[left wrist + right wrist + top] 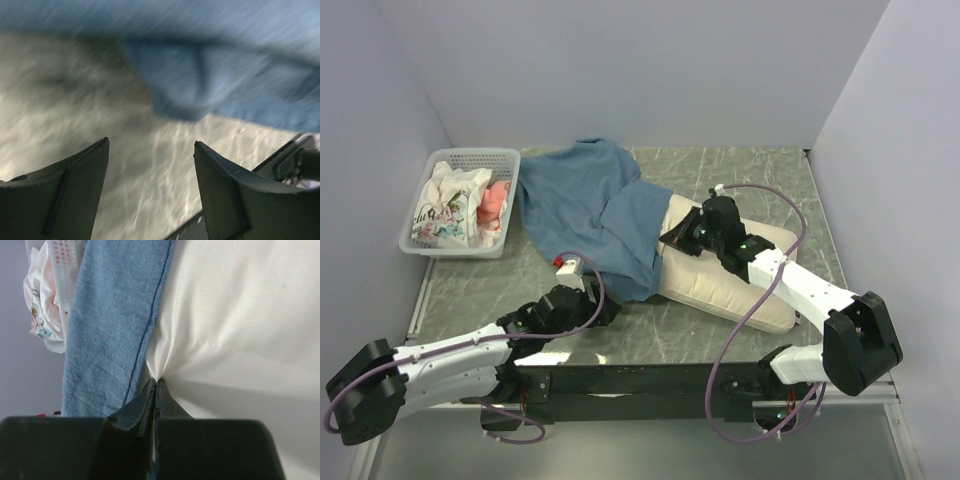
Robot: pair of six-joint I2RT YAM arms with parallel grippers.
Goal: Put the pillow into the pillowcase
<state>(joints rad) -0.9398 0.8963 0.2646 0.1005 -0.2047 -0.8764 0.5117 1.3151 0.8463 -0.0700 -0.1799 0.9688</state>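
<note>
The cream pillow (pixel 720 285) lies at the table's right middle, its left end tucked under the wrinkly blue pillowcase (pixel 585 205), which spreads toward the back left. My right gripper (pixel 672 238) sits at the pillow's upper left end. In the right wrist view this gripper (pixel 156 380) is shut on a pinch of the pillow (pixel 240 315) cloth, right beside the pillowcase (pixel 110 330) hem. My left gripper (pixel 603 308) hovers low by the pillowcase's near corner. In the left wrist view it (pixel 151 141) stands open and empty, with the blurred pillowcase (pixel 210 85) edge just ahead of the tips.
A white plastic basket (pixel 425 248) with white floral and pink cloths stands at the back left, beside the pillowcase. The basket (pixel 60 270) also shows in the right wrist view. Pale walls close in three sides. The marbled grey table (pixel 75 115) lies under the left gripper.
</note>
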